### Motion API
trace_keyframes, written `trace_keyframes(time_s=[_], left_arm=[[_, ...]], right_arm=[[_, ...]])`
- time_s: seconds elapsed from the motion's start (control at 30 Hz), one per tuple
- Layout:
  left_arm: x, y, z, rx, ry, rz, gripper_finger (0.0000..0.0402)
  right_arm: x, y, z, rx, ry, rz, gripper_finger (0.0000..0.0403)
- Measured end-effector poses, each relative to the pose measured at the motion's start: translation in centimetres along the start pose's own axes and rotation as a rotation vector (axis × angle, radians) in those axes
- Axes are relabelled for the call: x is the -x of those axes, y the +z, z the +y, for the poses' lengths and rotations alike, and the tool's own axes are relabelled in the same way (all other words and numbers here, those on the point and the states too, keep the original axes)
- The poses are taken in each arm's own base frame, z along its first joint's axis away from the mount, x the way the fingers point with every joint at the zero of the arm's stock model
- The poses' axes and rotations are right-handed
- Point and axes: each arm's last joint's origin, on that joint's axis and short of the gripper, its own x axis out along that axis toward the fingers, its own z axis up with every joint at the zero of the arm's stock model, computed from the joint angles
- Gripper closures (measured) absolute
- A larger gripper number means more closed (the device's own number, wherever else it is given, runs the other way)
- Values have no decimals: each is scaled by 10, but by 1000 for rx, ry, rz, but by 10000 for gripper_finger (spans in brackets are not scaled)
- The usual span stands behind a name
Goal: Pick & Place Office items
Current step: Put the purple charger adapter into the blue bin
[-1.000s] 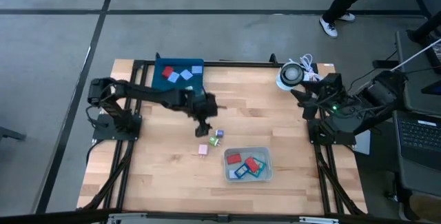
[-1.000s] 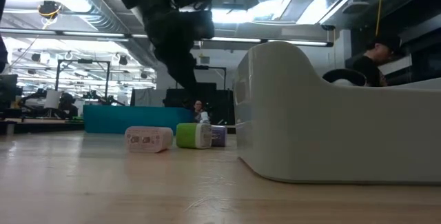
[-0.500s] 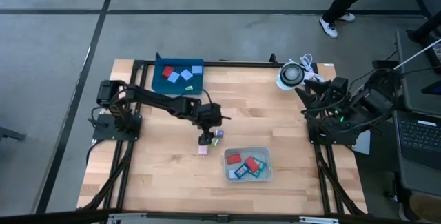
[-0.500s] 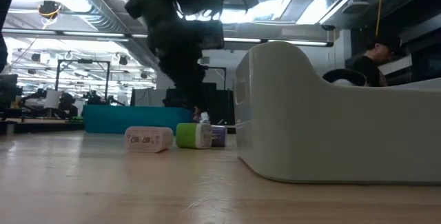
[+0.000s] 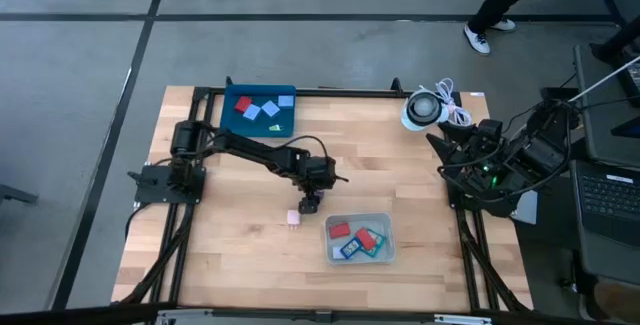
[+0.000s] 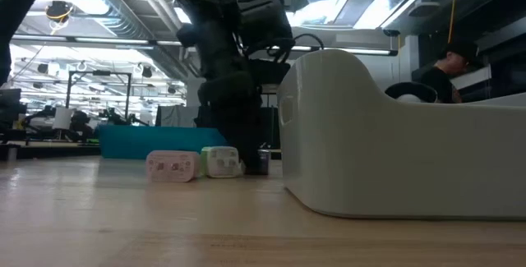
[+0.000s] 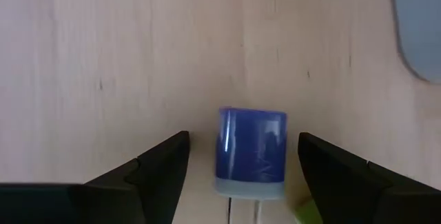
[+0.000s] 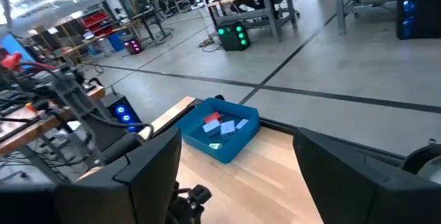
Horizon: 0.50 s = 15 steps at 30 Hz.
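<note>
Wooden table (image 5: 230, 255) carries the left tool (image 7: 241, 176), spread around a blue block (image 7: 252, 147); right tool (image 8: 238, 182) spread, idle

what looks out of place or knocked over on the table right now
Nothing is spilled or damaged. Three pieces lie loose on the wood between the containers: a pink piece, a green piece, and a blue piece between the open left gripper fingers. The right gripper waits at the table's edge.
</note>
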Motion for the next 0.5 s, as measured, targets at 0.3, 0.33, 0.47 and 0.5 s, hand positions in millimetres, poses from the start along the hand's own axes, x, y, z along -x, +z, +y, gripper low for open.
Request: trace_keyframes(time_s=[0.3, 0.33, 0.47, 0.5], left_arm=[[0, 4, 14, 122, 57, -64, 274], [0, 5, 18, 147, 62, -73, 280], [13, 9, 33, 214, 66, -129, 278], [23, 11, 38, 226, 48, -162, 278]], right_arm=[[3, -1, 3, 7, 22, -32, 117], [3, -1, 4, 19, 20, -51, 117], [5, -2, 6, 59, 33, -115, 117], [6, -2, 7, 61, 39, -123, 117]])
